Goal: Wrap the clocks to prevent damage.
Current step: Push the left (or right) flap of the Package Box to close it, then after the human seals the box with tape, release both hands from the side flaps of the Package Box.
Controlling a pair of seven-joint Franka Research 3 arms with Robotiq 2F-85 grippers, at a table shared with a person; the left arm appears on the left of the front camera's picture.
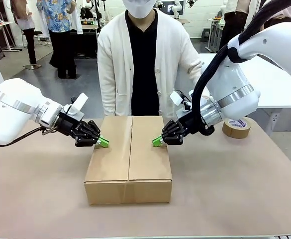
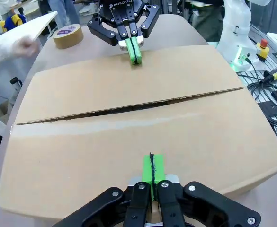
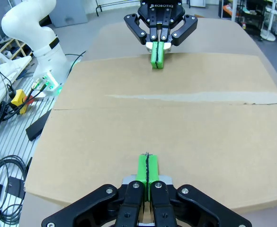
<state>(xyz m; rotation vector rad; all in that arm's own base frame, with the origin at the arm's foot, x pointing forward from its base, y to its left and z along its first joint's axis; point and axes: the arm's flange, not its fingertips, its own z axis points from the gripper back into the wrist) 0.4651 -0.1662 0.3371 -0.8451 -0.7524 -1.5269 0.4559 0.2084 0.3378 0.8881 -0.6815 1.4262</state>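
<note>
The left fingers are clenched with nothing between them, green pads pressed together, tips resting on the left flap of the box. The right fingers are clenched and empty too, tips on the right flap. Each pair sits near its flap's outer edge and faces the other across the lid. I take this as holding the flaps down: shut fingers make a blunt point to press with, and one on each side stops either flap from springing up.

In the left wrist view the seam between the flaps shows a thin dark gap and no fresh tape over it, so the lid looks closed but not yet sealed.

The clocks are hidden; I judge that they lie inside the box, under the flaps. The box sits mid-table, short side toward the robot, within both arms' reach.

The tape lies flat on the table beyond the right arm, well apart from the box, on the side nearer the person standing at the far edge. It is probably meant for the person to run along the seam while the flaps are pinned.

Count: two pairs of fingers, one box with two top flaps, one roll of tape, one person at this table.
</note>
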